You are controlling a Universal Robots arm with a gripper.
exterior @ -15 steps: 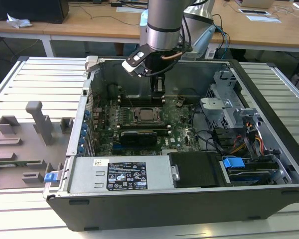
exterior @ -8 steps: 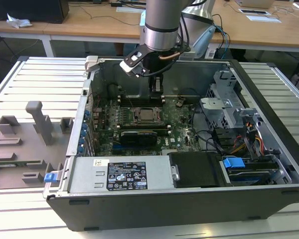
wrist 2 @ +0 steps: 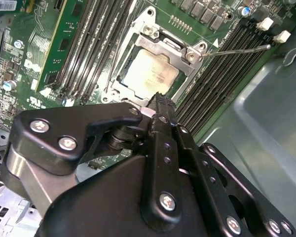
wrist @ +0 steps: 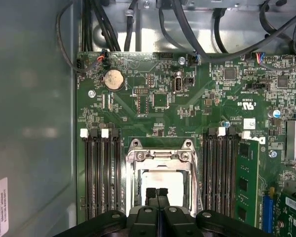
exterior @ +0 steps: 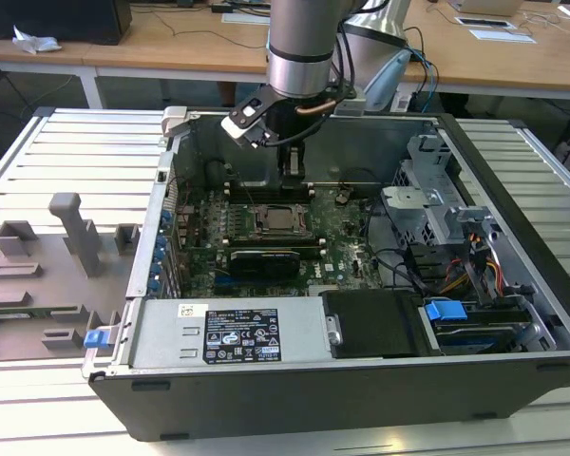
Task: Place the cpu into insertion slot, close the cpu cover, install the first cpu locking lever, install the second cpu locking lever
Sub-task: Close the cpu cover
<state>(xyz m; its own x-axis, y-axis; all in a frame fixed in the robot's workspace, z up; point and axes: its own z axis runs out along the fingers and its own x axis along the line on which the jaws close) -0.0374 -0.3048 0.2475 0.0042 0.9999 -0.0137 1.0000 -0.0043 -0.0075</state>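
Gripper [exterior: 293,173], pinched shut and empty, at 12 o'clock of cpu cover [exterior: 277,209], exterior view.
Advised: press locking lever [wrist 2: 237,50] squarely; avoid scraping cpu [wrist 2: 150,74].

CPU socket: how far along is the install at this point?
Done: the cpu is seated and the cpu cover lies down around it. In hand: the shut gripper is at the cover's edge, holding nothing. Left: one thin locking lever sticks out sideways and looks unlatched; the other I cannot make out.
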